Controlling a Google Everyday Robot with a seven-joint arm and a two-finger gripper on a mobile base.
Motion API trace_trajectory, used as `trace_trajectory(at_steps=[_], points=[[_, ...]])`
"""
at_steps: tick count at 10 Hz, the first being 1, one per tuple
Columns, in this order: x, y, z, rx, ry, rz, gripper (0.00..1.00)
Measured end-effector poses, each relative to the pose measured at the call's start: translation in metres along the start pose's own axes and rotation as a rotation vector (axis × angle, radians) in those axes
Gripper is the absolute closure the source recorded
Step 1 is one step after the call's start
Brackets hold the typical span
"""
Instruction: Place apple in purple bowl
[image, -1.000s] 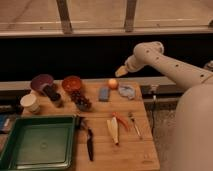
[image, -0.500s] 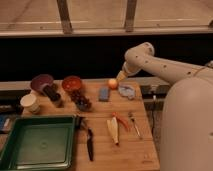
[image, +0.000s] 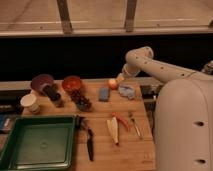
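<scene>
The wooden table (image: 136, 150) before me carries a purple bowl (image: 41, 82), an orange bowl (image: 72, 83), dark grapes (image: 81, 101), a white cup (image: 30, 102) and a green tray (image: 37, 144). Farther back lie an apple (image: 113, 84), a blue sponge (image: 104, 94) and a cloth (image: 126, 91), with my spread pincer (image: 120, 79) just beside the apple.

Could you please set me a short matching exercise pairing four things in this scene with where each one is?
Things:
1. apple
2. purple bowl
3. green tray
4. gripper

Places:
A. front left, on the wooden board
B. back left, next to the orange bowl
C. close at the apple's right side, over the board's back edge
D. on the board near its back edge, just behind the blue sponge

Pairs: 1-D, 2-B, 3-A, 4-C.
</scene>
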Motion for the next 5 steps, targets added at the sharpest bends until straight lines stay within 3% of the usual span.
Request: trace_trajectory(at_steps=[3,5], points=[[-0.017,0.004,0.015,-0.038,-0.016,-0.019,0.3],[-0.024,0.006,0.026,-0.054,-0.002,-0.043,0.3]])
